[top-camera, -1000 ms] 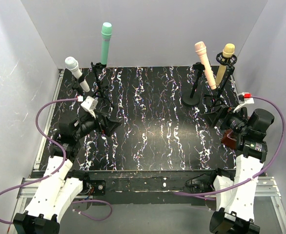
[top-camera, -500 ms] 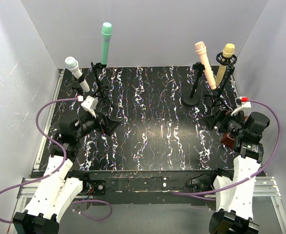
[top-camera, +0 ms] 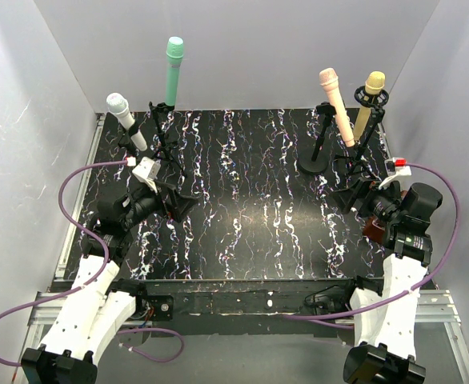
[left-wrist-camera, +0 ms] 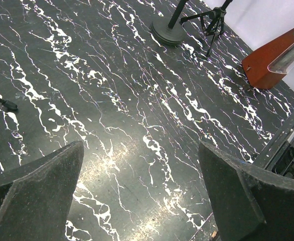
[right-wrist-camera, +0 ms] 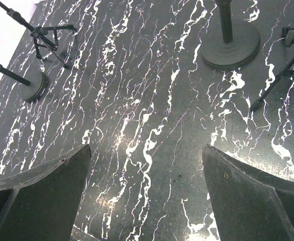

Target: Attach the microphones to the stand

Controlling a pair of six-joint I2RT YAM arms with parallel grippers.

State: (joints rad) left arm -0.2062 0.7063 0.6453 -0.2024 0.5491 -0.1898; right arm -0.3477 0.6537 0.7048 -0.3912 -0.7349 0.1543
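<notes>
The microphones all stand raised along the far edge of the black, white-veined table [top-camera: 250,184]. At far left, the white microphone [top-camera: 119,110] leans head up and to the left in a low stand, and just beside it the teal-green microphone [top-camera: 173,68] rises upright from a tripod stand [top-camera: 164,136]. At far right, the peach-pink microphone [top-camera: 335,102] tilts head up and to the left at the top of a round-based stand [top-camera: 312,164]. Next to it the yellow-tan microphone [top-camera: 370,102] sits nearly upright through the ring clip of a second tripod [top-camera: 361,148]. The left gripper [top-camera: 178,204] hangs well above the table's left side, near the feet of the teal-green microphone's tripod. Its wrist view shows the jaws spread wide with only tabletop between them. The right gripper [top-camera: 348,194] hovers over the right side, just in front of the two right-hand stands, its jaws likewise wide apart and empty. Neither gripper touches a microphone or a stand.
</notes>
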